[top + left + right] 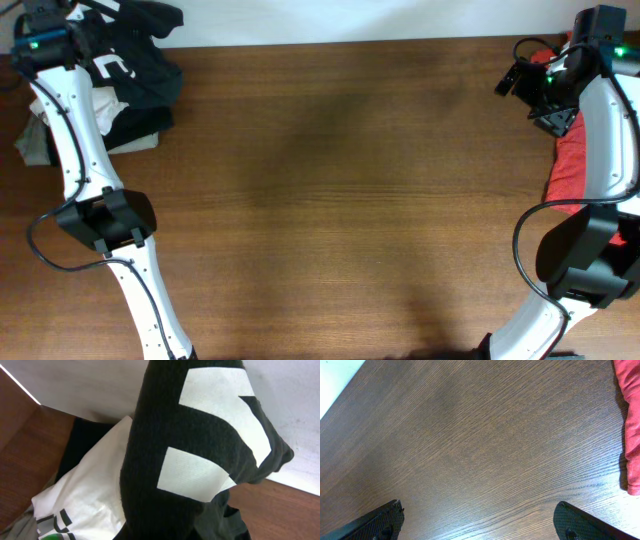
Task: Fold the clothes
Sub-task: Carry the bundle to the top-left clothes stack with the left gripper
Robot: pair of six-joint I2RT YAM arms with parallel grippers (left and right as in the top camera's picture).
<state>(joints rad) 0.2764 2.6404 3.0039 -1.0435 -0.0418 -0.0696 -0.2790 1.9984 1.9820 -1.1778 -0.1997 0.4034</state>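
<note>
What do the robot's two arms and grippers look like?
The left arm and right arm have slim white links with bulky black joint housings. A thin black cable loops beside each. A green light glows near each wrist. The right fingers are black and finely textured.

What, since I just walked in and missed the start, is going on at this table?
The left arm holds the black T-shirt bunched above a pile of clothes at the far left corner. The right arm's fingers hang open over bare table, beside the red-orange shirt. No shirt is spread out yet.
</note>
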